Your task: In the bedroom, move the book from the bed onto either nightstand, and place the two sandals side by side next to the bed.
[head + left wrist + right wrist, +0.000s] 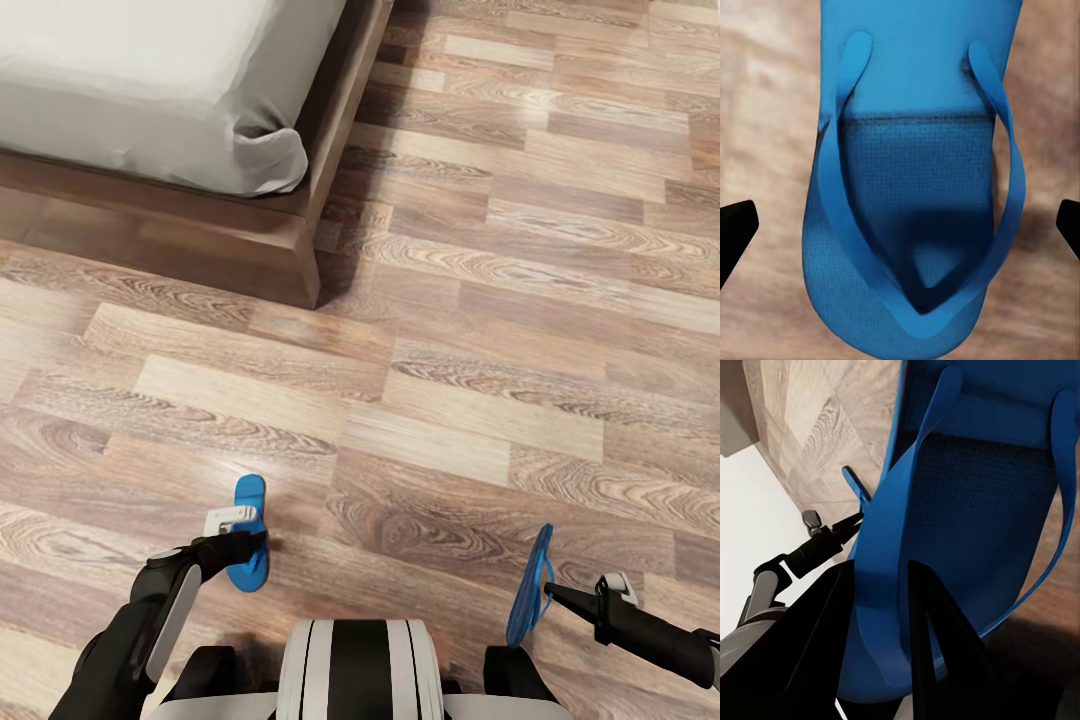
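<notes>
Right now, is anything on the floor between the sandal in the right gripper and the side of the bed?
Nothing visible: only bare wood-plank floor lies between the held sandal in the right gripper and the bed.

open plank floor, bed corner blocking far left

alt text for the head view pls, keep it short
The right gripper holds one blue sandal up on edge, while the left gripper hovers over the other sandal lying flat on the wood-plank floor. The bed corner sits upper left.
</notes>
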Controlling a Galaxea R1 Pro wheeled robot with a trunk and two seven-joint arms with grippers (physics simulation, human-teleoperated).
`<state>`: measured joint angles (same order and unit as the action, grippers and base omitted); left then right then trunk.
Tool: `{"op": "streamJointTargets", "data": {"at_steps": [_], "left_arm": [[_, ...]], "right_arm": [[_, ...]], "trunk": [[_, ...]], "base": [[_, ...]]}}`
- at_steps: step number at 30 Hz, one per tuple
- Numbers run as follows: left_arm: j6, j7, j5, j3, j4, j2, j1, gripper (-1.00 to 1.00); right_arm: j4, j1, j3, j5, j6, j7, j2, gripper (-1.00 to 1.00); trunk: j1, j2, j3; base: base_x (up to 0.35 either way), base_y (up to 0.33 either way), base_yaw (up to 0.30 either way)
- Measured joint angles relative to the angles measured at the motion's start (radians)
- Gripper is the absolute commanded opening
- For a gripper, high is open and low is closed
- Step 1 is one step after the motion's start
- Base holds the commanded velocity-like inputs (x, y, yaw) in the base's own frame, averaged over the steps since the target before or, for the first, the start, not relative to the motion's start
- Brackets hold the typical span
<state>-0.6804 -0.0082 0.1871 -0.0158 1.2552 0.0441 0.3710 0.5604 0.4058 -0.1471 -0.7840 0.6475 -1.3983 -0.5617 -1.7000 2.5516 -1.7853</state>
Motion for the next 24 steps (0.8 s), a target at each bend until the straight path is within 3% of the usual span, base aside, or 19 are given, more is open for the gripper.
{"op": "streamJointTargets", "data": {"at_steps": [20, 24], "left_arm": [[0.0, 0.0, 0.0, 0.0, 0.0, 0.0, 0.0, 1.0], [0.0, 0.001, 0.0, 0.0, 0.0, 0.0, 0.0, 1.0]], "right_arm": [[0.0, 0.0, 0.0, 0.0, 0.0, -0.001, 0.0, -1.0], [-0.001, 0.0, 0.0, 0.0, 0.0, -0.001, 0.0, -1.0]], "trunk": [[0.0, 0.0, 0.0], [-0.002, 0.001, -0.015]], "base": [[0.043, -0.039, 0.0], [0.0, 0.0, 0.0]]}}
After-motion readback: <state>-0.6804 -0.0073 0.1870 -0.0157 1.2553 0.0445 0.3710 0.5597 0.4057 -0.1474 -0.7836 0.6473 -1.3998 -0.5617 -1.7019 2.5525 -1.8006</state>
